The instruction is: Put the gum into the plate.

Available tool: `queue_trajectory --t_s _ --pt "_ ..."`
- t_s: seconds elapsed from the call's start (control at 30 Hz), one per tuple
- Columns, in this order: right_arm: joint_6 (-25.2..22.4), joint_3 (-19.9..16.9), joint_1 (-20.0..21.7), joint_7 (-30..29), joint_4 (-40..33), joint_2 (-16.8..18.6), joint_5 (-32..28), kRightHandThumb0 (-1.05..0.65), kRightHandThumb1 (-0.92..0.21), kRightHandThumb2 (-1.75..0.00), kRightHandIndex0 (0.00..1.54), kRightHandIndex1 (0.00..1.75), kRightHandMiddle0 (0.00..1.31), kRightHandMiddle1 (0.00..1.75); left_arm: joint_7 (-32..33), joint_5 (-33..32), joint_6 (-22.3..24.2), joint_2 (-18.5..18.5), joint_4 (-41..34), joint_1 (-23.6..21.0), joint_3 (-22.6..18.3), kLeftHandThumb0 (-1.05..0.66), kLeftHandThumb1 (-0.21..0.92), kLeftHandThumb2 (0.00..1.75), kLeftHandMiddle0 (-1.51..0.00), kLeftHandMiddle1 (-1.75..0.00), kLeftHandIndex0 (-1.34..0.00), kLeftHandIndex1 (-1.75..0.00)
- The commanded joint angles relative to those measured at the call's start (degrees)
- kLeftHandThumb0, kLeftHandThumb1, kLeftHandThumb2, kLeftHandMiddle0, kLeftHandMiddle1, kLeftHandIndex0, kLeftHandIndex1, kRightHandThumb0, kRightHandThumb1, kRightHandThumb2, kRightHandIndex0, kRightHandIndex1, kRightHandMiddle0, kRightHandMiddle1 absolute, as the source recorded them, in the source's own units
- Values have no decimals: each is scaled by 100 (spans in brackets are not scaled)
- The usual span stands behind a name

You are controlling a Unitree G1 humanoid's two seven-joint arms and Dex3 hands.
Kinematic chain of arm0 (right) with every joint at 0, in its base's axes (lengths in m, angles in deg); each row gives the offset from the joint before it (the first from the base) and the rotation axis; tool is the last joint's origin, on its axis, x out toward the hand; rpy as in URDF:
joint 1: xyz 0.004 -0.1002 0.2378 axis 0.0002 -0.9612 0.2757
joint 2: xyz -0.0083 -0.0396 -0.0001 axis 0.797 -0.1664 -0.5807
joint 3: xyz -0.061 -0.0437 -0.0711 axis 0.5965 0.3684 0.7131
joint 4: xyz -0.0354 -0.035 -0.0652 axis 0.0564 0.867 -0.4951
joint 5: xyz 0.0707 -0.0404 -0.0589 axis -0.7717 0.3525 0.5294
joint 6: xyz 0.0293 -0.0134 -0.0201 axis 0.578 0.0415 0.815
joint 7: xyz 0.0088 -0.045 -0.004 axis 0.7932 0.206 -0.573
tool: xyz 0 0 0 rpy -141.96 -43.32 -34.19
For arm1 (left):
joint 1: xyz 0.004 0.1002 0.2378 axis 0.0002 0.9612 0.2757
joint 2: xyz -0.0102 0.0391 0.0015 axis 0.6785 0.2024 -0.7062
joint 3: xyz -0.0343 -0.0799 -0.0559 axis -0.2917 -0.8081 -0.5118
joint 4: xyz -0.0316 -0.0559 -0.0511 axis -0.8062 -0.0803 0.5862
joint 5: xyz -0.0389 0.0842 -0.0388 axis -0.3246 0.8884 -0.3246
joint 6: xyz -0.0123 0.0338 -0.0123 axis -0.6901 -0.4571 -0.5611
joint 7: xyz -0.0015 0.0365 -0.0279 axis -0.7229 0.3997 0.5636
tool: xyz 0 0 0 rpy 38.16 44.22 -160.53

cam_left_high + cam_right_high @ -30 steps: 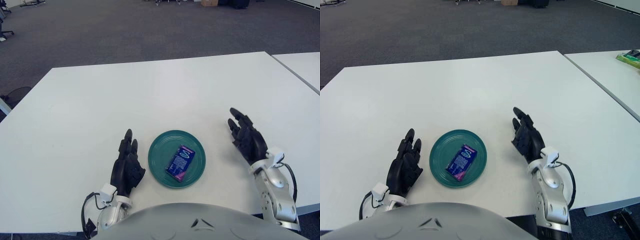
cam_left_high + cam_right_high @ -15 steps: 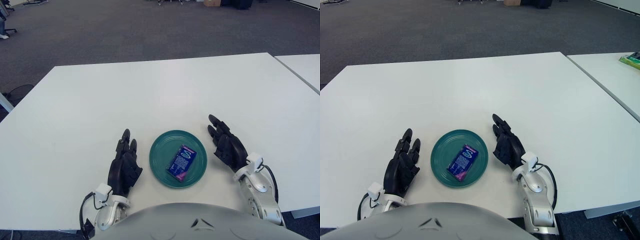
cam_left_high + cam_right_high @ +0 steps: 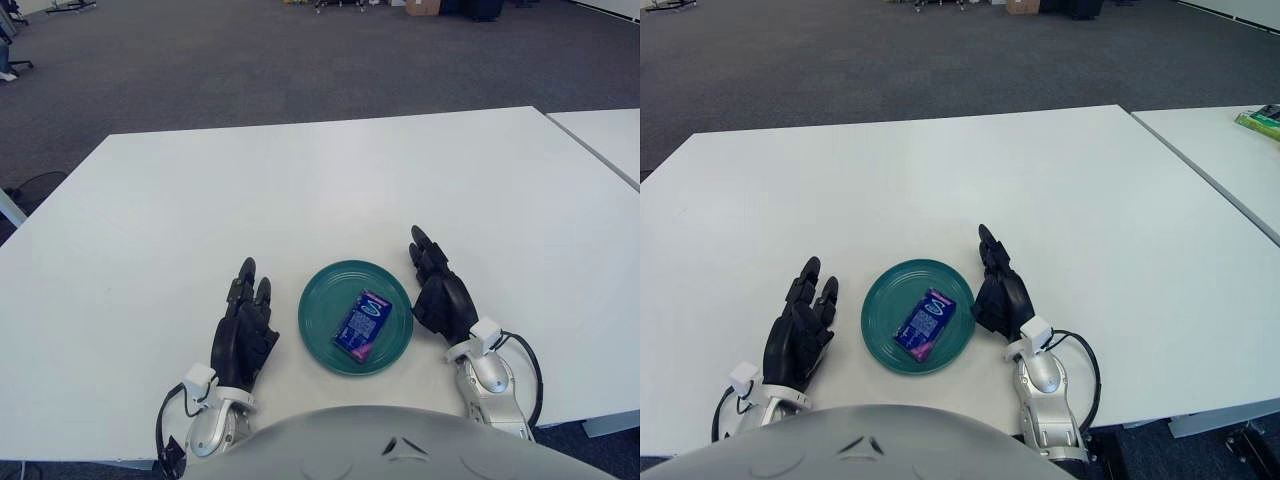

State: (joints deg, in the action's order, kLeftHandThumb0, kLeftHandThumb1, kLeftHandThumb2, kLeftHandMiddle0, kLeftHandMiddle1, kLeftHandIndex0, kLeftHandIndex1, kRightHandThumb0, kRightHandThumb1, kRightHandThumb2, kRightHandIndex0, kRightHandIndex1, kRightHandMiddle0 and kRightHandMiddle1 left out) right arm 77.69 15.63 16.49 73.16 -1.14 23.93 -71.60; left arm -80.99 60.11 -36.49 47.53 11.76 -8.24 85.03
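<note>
Left eye view: gum (label unreadable) in plate — left hand, right hand flank it, fingers relaxed.

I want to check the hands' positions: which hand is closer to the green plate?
The right hand is closer, almost at the rim of the green plate on its right side. The left hand lies on the table to the plate's left, with a clear gap.

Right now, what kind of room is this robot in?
Probably an office or lab: a large white table stands on grey carpet, with a second table beside it and chair bases at the far end.
</note>
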Motion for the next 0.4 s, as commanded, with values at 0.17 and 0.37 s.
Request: queue_trajectory --t_s 0.17,0.37 --pt "174 27 -128 -282 751 52 210 -80 -92 -114 0 0 0 0 26 223 45 41 180 -43 -93 -100 92 102 -4 0 0 -16" --pt "216 28 -111 -426 790 106 215 -79 -92 -114 0 0 0 0 18 245 2 23 215 -71 -114 -100 92 104 -4 0 0 -15"
